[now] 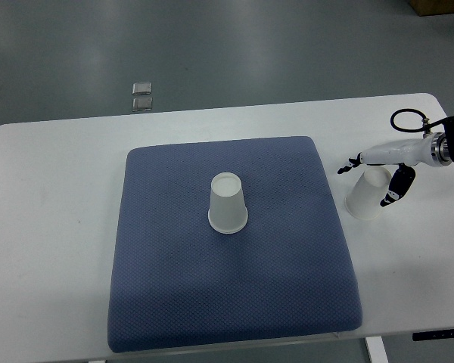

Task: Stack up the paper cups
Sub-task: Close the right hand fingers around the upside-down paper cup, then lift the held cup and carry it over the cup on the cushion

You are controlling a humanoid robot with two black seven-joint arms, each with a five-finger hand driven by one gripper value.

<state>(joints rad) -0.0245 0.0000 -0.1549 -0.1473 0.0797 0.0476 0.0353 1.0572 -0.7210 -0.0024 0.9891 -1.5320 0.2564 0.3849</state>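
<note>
Paper cup [228,203] upturned on quilted mat [234,295].

The right hand [378,168] hides part of the second paper cup [365,198]; its arm leaves the right edge.

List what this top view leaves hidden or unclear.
- Right hand on the paper cup off the blue mat: fingers straddle it, but contact is too small to judge.
- Right arm: cut off by the right edge.
- Left arm: out of view.
- Inverted cup on the mat: its inside is hidden.
</note>
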